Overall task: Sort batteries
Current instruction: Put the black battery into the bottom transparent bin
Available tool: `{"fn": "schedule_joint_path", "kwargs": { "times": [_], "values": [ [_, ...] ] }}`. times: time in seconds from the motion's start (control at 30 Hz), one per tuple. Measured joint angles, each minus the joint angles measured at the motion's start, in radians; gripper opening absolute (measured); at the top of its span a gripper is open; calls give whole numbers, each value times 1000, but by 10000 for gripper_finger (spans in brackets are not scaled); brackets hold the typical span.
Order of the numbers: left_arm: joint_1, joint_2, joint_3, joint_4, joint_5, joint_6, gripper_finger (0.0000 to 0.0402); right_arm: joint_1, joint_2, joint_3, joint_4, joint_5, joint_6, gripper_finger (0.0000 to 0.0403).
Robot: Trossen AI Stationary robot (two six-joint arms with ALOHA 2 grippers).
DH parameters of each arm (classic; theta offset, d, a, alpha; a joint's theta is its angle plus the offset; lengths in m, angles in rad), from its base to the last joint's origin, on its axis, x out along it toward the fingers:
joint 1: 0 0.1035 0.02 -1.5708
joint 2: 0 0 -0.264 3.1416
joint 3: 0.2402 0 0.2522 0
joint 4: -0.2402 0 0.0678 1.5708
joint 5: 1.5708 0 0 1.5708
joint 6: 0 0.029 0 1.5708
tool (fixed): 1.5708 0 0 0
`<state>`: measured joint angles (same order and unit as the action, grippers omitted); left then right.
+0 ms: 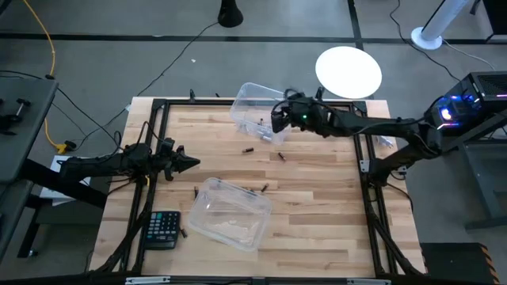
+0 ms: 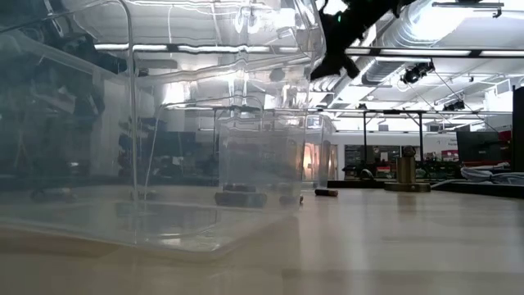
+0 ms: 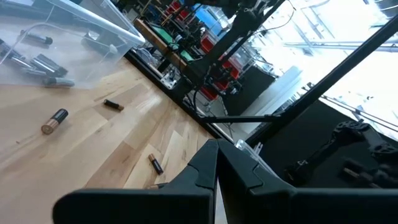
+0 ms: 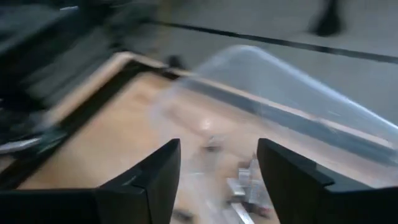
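While my right claw (image 1: 275,120) hangs open, empty, over far bin (image 1: 255,107) holding batteries (image 4: 245,183), left claw (image 1: 190,163) shut, idle.

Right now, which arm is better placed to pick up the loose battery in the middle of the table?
Probably the right. Its gripper hovers open by the far clear bin, close to the battery. The left gripper, jaws shut, sits farther off near the table's left side.
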<state>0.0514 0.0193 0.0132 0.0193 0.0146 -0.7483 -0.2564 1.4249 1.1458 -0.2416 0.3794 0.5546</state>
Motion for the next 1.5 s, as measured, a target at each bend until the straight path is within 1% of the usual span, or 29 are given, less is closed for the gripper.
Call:
{"fn": "schedule_joint_path", "kwargs": {
  "times": [0.1, 0.33, 0.57, 0.7, 0.8, 0.9, 0.97, 1.03, 1.1, 1.2, 1.27, 1.4, 1.5],
  "values": [
    [0, 0, 0, 0, 0, 0, 0, 62, -36, 13, 11, -94, -70, 213],
    [0, 0, 0, 0, 0, 0, 0, 280, -57, -6, -76, -102, -75, 214],
    [0, 0, 0, 0, 0, 0, 0, 514, -56, -139, -74, -118, 121, 215],
    [0, 0, 0, 0, 0, 0, 0, 624, -56, -225, -3, -115, 284, 215],
    [0, 0, 0, 0, -6, 6, 0, 693, -56, -266, 71, -65, 414, 215],
    [0, 0, 0, 0, -57, 59, 0, 750, -56, -278, 93, 34, 522, 215],
    [0, 0, 0, 2, -80, 81, 0, 777, -56, -277, 100, 122, 591, 215],
    [0, 0, 0, 3, -79, 54, 0, 792, -56, -277, 114, 201, 642, 215],
    [0, 0, 0, 3, -80, 17, 0, 797, -56, -277, 125, 257, 665, 215],
    [0, 0, 0, 2, -80, 1, 0, 782, -56, -277, 143, 315, 692, 215],
    [0, 0, 0, 2, -81, 1, 0, 764, -56, -277, 155, 334, 704, 215],
    [0, 0, 0, 7, -87, 20, 0, 726, -56, -276, 185, 334, 703, 215],
    [0, 4, 0, 43, -99, -9, 0, 697, -56, -276, 203, 300, 689, 215]
  ]
}}
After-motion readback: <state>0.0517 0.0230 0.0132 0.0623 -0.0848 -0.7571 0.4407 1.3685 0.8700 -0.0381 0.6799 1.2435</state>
